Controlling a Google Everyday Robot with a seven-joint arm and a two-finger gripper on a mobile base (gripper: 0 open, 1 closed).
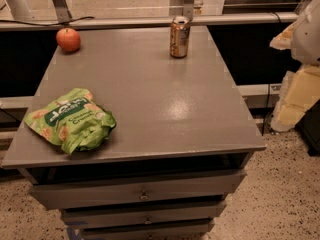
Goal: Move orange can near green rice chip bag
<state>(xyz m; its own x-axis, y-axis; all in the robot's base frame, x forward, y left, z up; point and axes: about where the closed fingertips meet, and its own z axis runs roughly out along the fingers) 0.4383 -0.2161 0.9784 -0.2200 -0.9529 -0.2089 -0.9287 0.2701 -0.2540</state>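
Observation:
The orange can [179, 37] stands upright at the far edge of the grey table top [165, 104], right of the middle. The green rice chip bag [71, 120] lies crumpled at the near left corner of the table, far from the can. My gripper is in view at the right edge of the picture, off the table and to the right of the can.
A red apple [68, 39] sits at the far left corner of the table. Drawers [142, 194] run below the table's front edge. A rail [150, 21] runs behind the table. The pale yellowish shapes at the right are my gripper's fingers.

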